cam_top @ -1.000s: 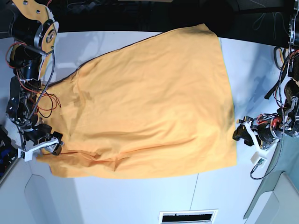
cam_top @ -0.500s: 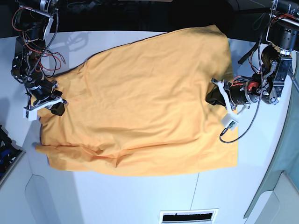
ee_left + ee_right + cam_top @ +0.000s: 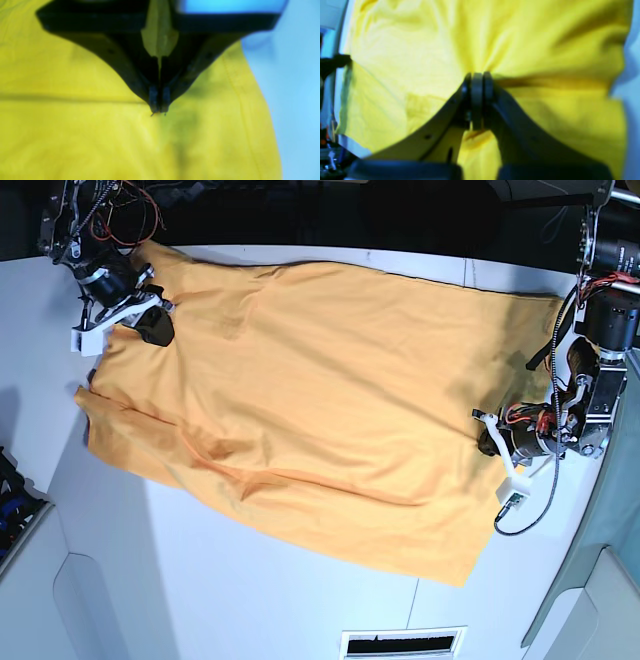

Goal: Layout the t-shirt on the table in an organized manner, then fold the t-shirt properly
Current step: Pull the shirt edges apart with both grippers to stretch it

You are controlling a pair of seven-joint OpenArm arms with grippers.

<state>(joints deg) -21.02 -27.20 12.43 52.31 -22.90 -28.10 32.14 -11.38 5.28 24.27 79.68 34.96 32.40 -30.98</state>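
step: layout stage, not folding yet; both arms hold the t-shirt [image 3: 320, 400] at opposite ends to spread it.
t-shirt position: draped slantwise across the middle of the bench [image 3: 250, 600], one end up at the far left corner, the other reaching toward the near right edge; mostly flat, with long creases along the near-side edge.
left gripper [image 3: 492, 442]: at the right edge of the bench, on the shirt's edge; in the left wrist view [image 3: 158, 110] the jaws are pressed together tip to tip with cloth bunched under them, so it looks like a pinch on the fabric near a stitched hem.
right gripper [image 3: 150, 320]: at the far left corner of the bench; in the right wrist view [image 3: 477, 82] the jaws are closed tight with wrinkles radiating out from the tips, so the cloth is pinched.
progress: early; the shirt is spread but skewed to the bench edges, and no fold shows.
next move calls for: probably pulling the two ends apart evenly to take out the creases, squaring the shirt to the bench edges and laying it down before letting go.
risk: an uneven pull could drag the cloth off the far edge or bunch it again.
unclear: neckline and tag not visible.
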